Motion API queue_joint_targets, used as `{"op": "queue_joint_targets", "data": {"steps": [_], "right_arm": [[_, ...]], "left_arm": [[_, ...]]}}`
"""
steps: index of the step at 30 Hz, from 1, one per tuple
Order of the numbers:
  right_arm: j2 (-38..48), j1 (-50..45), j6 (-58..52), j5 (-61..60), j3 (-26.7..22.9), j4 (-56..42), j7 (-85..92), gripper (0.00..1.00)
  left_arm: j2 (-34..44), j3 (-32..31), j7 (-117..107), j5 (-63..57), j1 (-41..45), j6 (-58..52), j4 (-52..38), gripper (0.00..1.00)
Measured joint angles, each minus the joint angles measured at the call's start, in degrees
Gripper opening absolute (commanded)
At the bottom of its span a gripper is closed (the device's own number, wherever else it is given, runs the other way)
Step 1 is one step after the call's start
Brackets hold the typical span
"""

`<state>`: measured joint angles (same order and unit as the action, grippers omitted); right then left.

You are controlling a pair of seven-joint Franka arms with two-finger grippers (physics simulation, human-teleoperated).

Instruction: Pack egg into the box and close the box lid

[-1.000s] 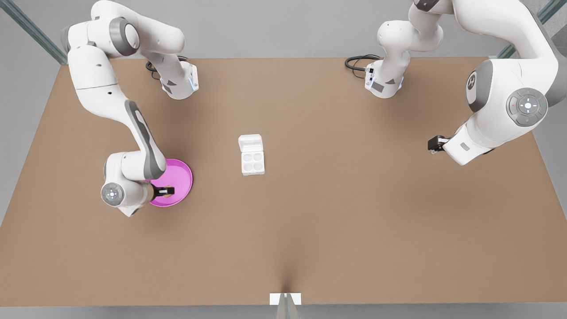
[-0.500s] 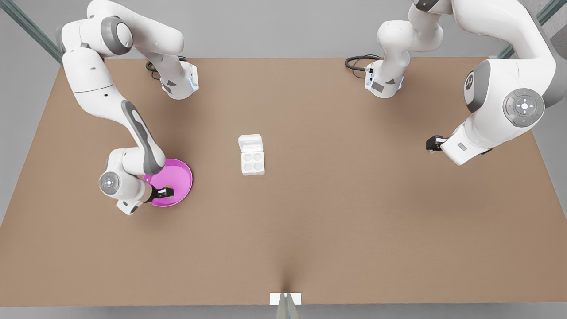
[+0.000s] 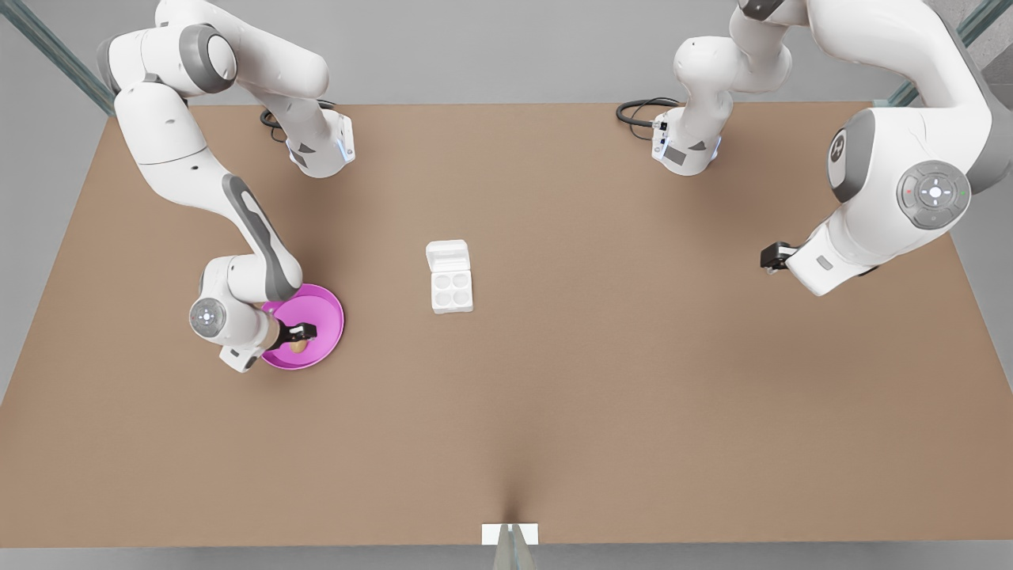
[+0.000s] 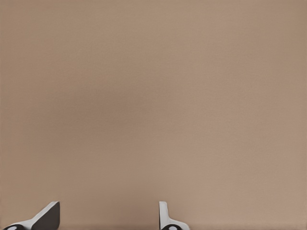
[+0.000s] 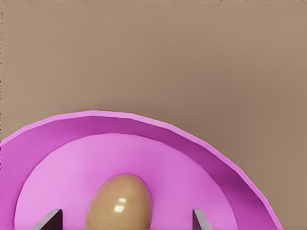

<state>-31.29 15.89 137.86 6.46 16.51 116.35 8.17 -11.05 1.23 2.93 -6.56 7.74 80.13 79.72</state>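
Observation:
A tan-brown egg (image 3: 297,346) (image 5: 120,203) lies in a round pink plate (image 3: 326,310) (image 5: 96,129) on the front view's left. My right gripper (image 3: 301,337) (image 5: 127,221) is low over the plate and open. Its fingers stand on either side of the egg with gaps between them and the shell. The white box (image 3: 452,290) sits mid-table with its four cups empty. The box lid (image 3: 448,255) is open and tilted up behind the cups. My left gripper (image 3: 772,257) (image 4: 108,219) hangs open over bare table on the front view's right.
The brown table (image 3: 601,380) stretches wide between the plate, the box and the left arm. Both arm bases and black cables (image 3: 637,111) stand along the far edge. A small white marker (image 3: 510,534) sits at the near edge.
The right arm's wrist swung up and slightly rightward over the plate, and the egg now shows more plainly between the fingers. The left arm crept a little leftward.

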Motion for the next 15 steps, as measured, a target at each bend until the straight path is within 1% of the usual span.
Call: {"op": "queue_joint_targets", "data": {"steps": [3, 4, 5, 6, 8, 10, 15], "right_arm": [[-0.1, -0.1, 0.9, 0.0, 0.0, -0.1, 0.0, 1.0], [-0.2, -0.2, 1.2, -0.1, 0.0, -0.1, 0.1, 0.96], [-0.2, -0.3, 1.5, -0.1, -0.1, -0.1, 0.0, 0.81], [-0.2, -0.3, 1.7, -0.2, 0.0, -0.1, 0.0, 0.55], [-0.2, -0.2, 2.0, -0.4, 0.0, -0.1, 0.2, 0.44], [-0.2, -0.1, 2.1, -0.8, 0.0, -0.1, 0.6, 0.39], [-0.2, -0.1, 2.4, -1.3, 0.0, -0.1, 1.5, 0.38]], "left_arm": [[-0.1, 0.0, 0.0, 0.0, 0.0, 0.1, 0.1, 1.0], [-0.2, 0.1, 0.0, 0.0, -0.1, 0.1, 0.1, 1.0], [-0.3, 0.1, 0.0, 0.0, -0.1, 0.1, 0.1, 1.0], [-0.3, 0.1, 0.0, 0.0, -0.1, 0.1, 0.1, 1.0], [-0.3, 0.1, 0.0, 0.0, -0.1, 0.1, 0.1, 1.0], [-0.3, 0.1, 0.0, 0.0, -0.1, 0.1, 0.1, 1.0], [-0.4, 0.1, 0.0, 0.0, -0.1, 0.1, 0.1, 1.0]]}}
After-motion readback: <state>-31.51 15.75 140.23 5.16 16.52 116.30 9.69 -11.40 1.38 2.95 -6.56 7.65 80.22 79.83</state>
